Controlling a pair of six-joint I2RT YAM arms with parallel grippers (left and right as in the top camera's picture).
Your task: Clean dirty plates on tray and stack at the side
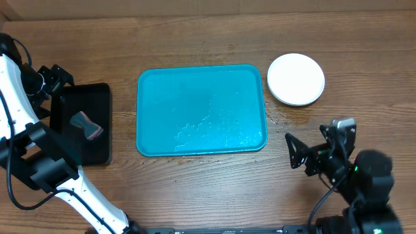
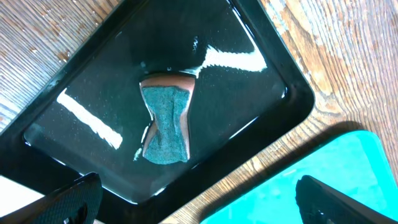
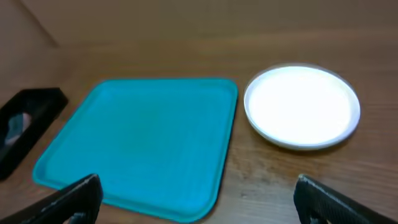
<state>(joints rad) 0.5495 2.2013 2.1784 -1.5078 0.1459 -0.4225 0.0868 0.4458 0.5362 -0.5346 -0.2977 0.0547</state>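
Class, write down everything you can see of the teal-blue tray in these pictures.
The teal-blue tray is a large rectangle of glossy plastic with rounded corners and a low raised rim. It lies flat on the wooden table, between the black tray and the white plate, apart from both. Water beads and streaks wet its floor, mostly toward the corner nearest the robot's right arm; nothing else lies in it.
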